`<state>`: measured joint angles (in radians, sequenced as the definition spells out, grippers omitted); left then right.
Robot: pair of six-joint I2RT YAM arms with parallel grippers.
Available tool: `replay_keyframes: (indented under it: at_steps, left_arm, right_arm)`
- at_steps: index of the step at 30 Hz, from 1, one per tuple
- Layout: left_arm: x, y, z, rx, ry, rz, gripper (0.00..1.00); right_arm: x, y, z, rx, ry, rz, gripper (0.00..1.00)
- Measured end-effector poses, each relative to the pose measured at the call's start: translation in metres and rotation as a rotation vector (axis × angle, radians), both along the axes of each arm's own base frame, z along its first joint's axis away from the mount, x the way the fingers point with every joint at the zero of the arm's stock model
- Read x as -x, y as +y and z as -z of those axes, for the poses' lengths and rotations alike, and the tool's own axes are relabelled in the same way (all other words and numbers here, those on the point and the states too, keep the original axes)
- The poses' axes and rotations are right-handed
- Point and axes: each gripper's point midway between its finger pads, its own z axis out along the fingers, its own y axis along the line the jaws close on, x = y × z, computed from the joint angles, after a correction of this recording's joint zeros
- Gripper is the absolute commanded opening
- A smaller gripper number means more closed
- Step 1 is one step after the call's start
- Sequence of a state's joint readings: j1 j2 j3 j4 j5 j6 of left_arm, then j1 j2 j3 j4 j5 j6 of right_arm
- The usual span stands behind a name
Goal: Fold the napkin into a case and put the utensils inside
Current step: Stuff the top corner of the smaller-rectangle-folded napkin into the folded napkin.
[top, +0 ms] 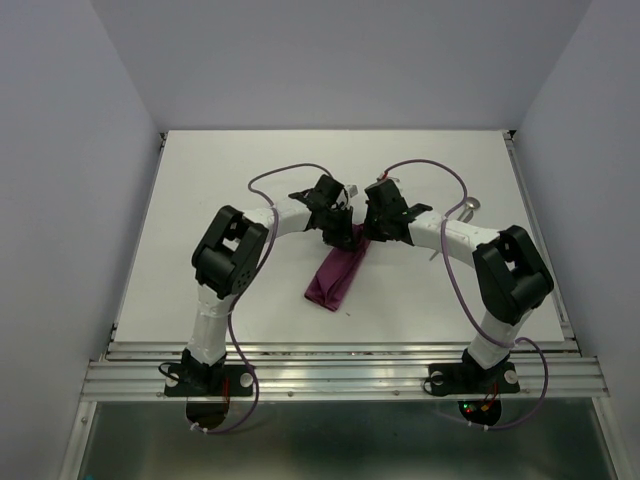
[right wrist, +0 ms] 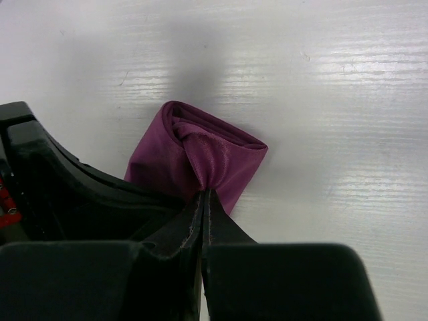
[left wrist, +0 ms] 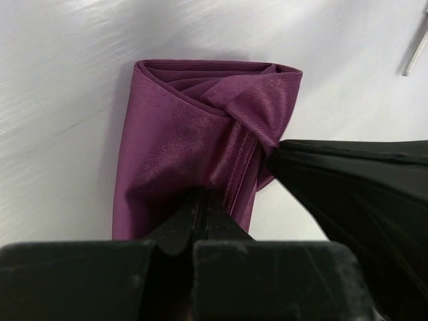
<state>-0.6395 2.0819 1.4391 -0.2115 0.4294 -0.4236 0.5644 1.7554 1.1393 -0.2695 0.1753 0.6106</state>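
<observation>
Where both arms meet mid-table, the napkin (top: 334, 280) lies as a narrow folded strip. Bare white table (top: 220, 190) is open all around it, and the right edge rail (top: 532, 200) is well apart. Most free room lies beyond the fingertips and out to either side.

Left gripper (left wrist: 199, 204): jaws together, pinching the cloth near its far end. The strip runs a little way ahead of it, with layered folds showing at the far end.

Right gripper (right wrist: 203, 199): jaws together, clamped on a twisted bunch of cloth right at its tips.

The grippers sit just beside each other, each blocking part of the other's wrist view, so the napkin's far end is partly hidden. From above, the arms cover both pinch points.

A silver utensil (top: 467, 207) lies outward of the right gripper, partly hidden behind that arm. A thin silver rod (left wrist: 416, 48) is cut off at the left wrist frame edge.
</observation>
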Motion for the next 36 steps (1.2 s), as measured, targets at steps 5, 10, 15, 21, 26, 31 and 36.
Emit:
replay_keyframes:
  at_steps: [5,10,15,21,26,31,36]
  left_arm:
    - [0.002,-0.006,0.004,0.034,0.023,0.018,0.0]
    - [0.002,-0.013,0.004,0.066,0.038,0.027,0.0]
    - [0.0,-0.02,0.003,0.09,0.051,0.03,0.0]
    - [-0.005,-0.027,0.002,0.109,0.06,0.028,0.0]
    - [-0.009,-0.03,0.001,0.112,0.058,0.014,0.0]
    - [-0.017,-0.031,-0.003,0.106,0.037,-0.013,0.0]
    - [-0.02,-0.031,-0.003,0.104,0.032,-0.028,0.0]
  right_arm:
    - [0.0,0.0,0.002,0.002,0.005,0.0,0.01]
    - [0.001,0.0,0.004,0.0,0.01,0.005,0.01]
    - [0.0,0.0,0.004,0.0,0.009,0.006,0.01]
    - [0.0,0.0,0.004,-0.001,0.01,0.008,0.01]
    - [0.0,0.0,0.005,0.0,0.011,0.01,0.01]
    - [0.0,-0.001,0.005,0.001,0.013,0.014,0.02]
    - [0.001,-0.001,0.006,0.002,0.013,0.014,0.04]
